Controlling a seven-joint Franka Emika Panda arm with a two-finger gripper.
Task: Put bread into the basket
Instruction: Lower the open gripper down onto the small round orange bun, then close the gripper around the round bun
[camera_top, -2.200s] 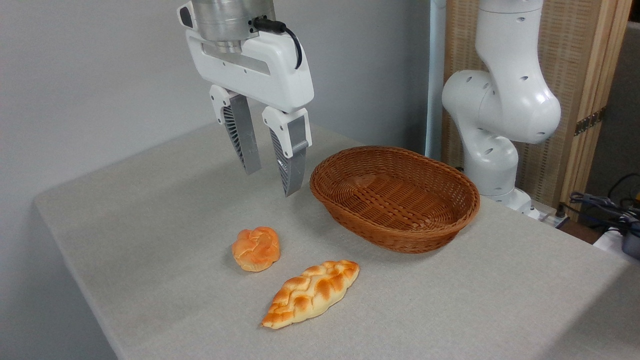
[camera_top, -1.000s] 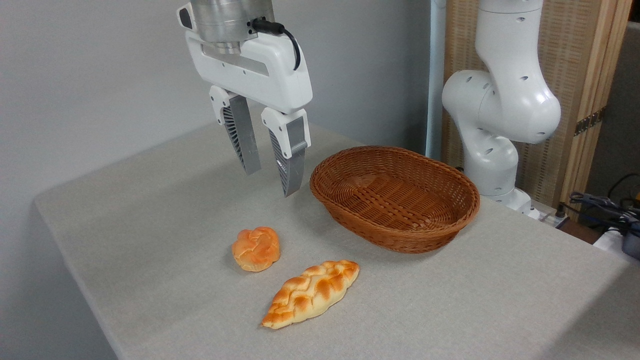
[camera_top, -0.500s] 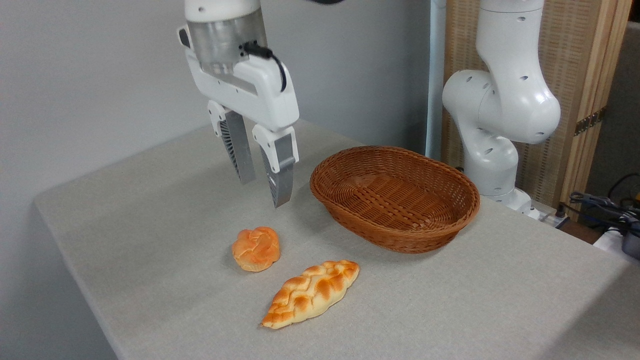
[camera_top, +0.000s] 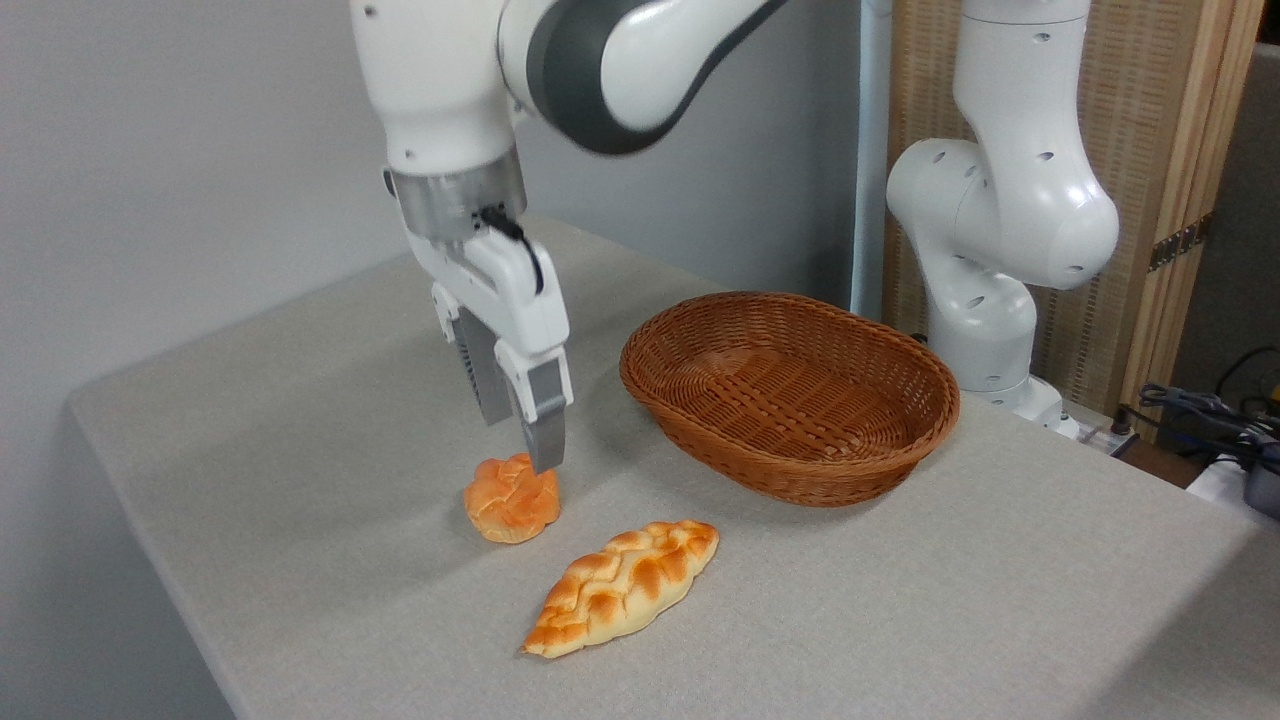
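Where the tabletop (camera_top: 900, 600) spreads grey across the picture, we count two arms (camera_top: 470, 90), one basket, one loaf and one bun. One arm reaches down from the top edge of the picture toward the tabletop's middle. The one basket (camera_top: 790, 395) sits toward the tabletop's far right edge, and we see nothing inside it. The one loaf (camera_top: 622, 587) lies nearer the front edge, well apart from the basket. The one bun (camera_top: 511, 499) rests on the tabletop just left of the loaf, not touching it. Above the bun hangs the gripper (camera_top: 520, 440), its two fingers (camera_top: 545, 430) set fully apart and holding nothing, the nearer tip overlapping the bun's top from our view.
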